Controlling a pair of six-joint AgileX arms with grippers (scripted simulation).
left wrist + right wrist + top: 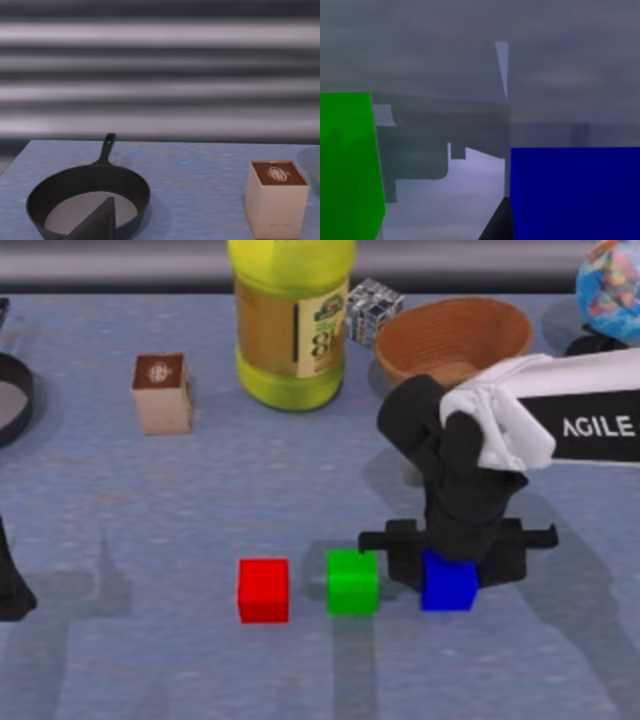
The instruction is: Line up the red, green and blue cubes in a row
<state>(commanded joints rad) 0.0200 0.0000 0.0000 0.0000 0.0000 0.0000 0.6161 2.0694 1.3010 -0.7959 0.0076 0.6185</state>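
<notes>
My right gripper (452,558) is down at the table (150,640), right over the blue cube (448,583), w/ the arm coming in from the right side. The black finger assembly sits behind and partly over that cube; whether the fingers are clamped on it or spread I can't tell, since the wrist hides them from above and the right wrist view shows only the blue cube (575,192) close up and the green cube (347,165) beside it. Red cube (263,590), green cube (352,581) and blue one sit in a row near the front of the table, left to right, w/ small gaps, none touching. The blue sits near the green, approx in line. Left arm is parked at the far left edge. Behind the row: a yellow bottle (291,320), a wooden bowl (452,338), a silvery checkered cube (374,306), a beige block w/ brown top (162,392). Left wrist view shows a black pan (87,202) and that block (276,197).
</notes>
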